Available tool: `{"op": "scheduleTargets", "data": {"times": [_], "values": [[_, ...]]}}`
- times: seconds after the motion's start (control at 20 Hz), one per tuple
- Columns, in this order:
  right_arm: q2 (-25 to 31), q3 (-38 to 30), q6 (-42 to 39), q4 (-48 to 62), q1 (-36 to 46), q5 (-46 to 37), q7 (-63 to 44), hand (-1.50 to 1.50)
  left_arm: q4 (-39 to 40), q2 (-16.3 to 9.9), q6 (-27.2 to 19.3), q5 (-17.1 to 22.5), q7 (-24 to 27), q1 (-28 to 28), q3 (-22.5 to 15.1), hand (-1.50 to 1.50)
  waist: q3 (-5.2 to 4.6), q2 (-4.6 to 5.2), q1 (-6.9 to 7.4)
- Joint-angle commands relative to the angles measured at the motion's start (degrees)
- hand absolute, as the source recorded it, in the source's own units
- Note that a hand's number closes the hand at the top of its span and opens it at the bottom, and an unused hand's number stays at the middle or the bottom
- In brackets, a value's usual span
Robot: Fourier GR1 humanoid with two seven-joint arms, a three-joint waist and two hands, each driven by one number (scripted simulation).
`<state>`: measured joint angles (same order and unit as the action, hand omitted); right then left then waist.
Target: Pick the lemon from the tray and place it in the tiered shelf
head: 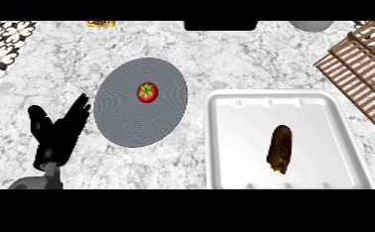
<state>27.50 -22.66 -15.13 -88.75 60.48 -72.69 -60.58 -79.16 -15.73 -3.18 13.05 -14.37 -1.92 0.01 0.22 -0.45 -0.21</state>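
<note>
A white, grey-veined marble table (242, 52) was seen from steeply above. On its right part lay a white rectangular tray with rounded corners (219, 142), and inside the tray, near its middle, a dark brown elongated object (281, 148) was lying lengthwise, touching the tray floor and apart from the tray's walls (no yellow lemon could be made out in the tray; the brown item was the only thing in it). To the left of the tray, just beside it but not touching, a grey round ribbed plate (124, 117) rested on the table, and a small red tomato with a green stem (147, 92) sat on the plate's upper middle.

At the right edge, near the upper corner, part of a brown wooden slatted tiered shelf (351, 65) was visible, well apart from the brown object. The black left hand (55, 132) was seen at the lower left, beside the plate's left rim, its fingers straight and spread upward, holding nothing, at rest. The right hand was not seen anywhere.

A rounded grey object (311, 26) and a small yellowish item (99, 23) were cut off at the top edge.
</note>
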Motion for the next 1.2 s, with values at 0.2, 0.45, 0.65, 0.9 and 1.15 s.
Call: {"op": "scheduleTargets", "data": {"times": [0.2,0.45,0.65,0.9,1.15], "values": [[8.13,-5.94,-4.55,11.29,6.08,2.45,0.77,1.5,4.87,1.99,-0.49,-1.72,-0.39,-2.52,-0.83,0.0,-0.28,0.64,0.44],[10.77,-9.38,-4.57,14.19,-0.69,6.21,7.5,1.5,2.86,2.59,-1.61,-1.64,-2.18,-2.97,-0.28,0.0,-0.22,0.58,0.29],[13.09,-9.06,-3.93,17.61,-1.96,6.63,9.37,1.5,1.11,1.2,-0.29,-1.43,-3.28,-0.8,0.43,0.0,-0.22,0.54,0.59],[14.92,-10.04,-0.51,19.28,-6.08,8.02,12.33,1.5,0.37,4.11,-0.98,-3.11,-1.65,1.61,-1.58,0.0,-0.22,0.49,0.47],[17.36,-8.69,2.72,25.33,-4.92,8.48,13.92,1.5,5.06,1.34,2.85,-0.51,0.44,-2.03,3.17,0.0,-0.26,0.58,0.59]]}}
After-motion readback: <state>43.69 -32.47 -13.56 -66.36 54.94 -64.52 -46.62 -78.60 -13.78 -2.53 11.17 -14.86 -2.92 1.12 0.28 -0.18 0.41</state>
